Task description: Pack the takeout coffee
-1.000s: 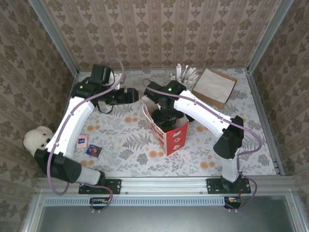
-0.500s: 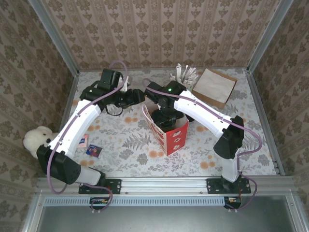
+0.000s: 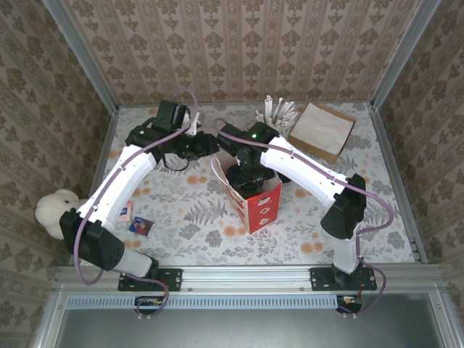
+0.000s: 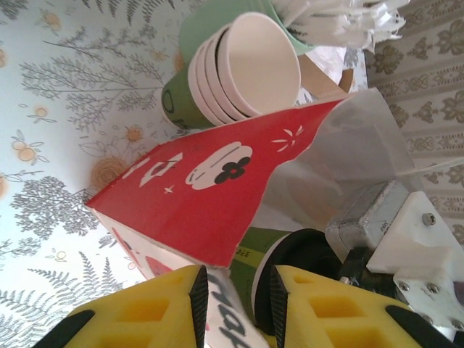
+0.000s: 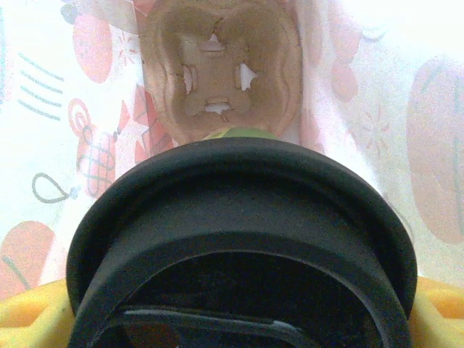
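From above, the right claw (image 3: 248,174) reaches into the red bag (image 3: 262,208), the left claw (image 3: 209,143) at its rim; the left wrist shows jaws straddling the bag's edge, pinch uncertain; the right wrist shows the coffee cup (image 5: 239,217) gripped by the right claw over a cardboard tray (image 5: 217,65), seemingly not yet seated.

Red bag (image 3: 259,208) w/ white flower print, green cups (image 4: 177,105), cream insides, grey-fern & orange-blossom tablecloth (image 3: 190,212).
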`<state>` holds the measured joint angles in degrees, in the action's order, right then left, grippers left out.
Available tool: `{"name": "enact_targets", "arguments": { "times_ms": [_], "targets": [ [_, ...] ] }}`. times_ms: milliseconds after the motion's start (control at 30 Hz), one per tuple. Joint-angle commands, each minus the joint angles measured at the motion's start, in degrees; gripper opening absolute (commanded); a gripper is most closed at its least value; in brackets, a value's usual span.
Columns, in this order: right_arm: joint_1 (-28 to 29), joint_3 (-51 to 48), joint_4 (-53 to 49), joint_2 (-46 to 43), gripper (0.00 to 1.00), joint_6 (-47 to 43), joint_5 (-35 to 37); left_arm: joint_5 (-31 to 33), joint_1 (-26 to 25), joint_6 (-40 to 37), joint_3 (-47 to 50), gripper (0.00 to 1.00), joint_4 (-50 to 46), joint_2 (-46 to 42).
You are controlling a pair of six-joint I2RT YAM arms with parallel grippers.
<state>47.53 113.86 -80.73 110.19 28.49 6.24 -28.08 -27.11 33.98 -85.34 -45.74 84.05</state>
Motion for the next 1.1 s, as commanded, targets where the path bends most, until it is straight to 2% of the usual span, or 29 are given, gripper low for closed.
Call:
{"name": "enact_targets", "arguments": {
  "times_ms": [0,167,333,500,667,800,933,1067],
  "targets": [
    [0.4,-0.3,0.4,-1.8,0.54,1.6,0.8,-2.2,-0.4,-2.1,-2.6,0.31,0.2,2.0],
    [0.4,-0.2,1.2,-1.8,0.53,3.4,0.5,-3.1,-0.5,-3.3,-4.6,0.27,0.2,4.4],
    [0.4,0.4,0.5,-1.3,0.53,4.2,-0.2,-3.0,-0.5,-5.0,-7.2,0.28,-1.1,6.4],
    [0.5,4.0,-5.0,0.8,0.53,5.9,0.4,-0.2,-0.2,-8.4,-8.0,0.39,-3.0,6.3],
    [0.5,3.8,-5.3,2.1,0.53,7.2,1.0,0.4,0.4,-13.3,-8.7,0.49,-1.3,7.4],
    [0.7,2.7,-4.0,3.0,0.53,7.5,-0.5,-2.7,2.7,-20.7,-8.3,0.6,2.5,6.9],
    [0.7,1.7,-3.7,2.8,0.53,7.7,-0.4,-7.5,3.4,-30.9,-10.7,0.65,3.0,8.4],
    [0.8,-1.5,-1.5,1.4,0.53,8.5,-1.0,-13.9,3.7,-40.0,-14.7,0.66,1.2,12.6]
  ]
}}
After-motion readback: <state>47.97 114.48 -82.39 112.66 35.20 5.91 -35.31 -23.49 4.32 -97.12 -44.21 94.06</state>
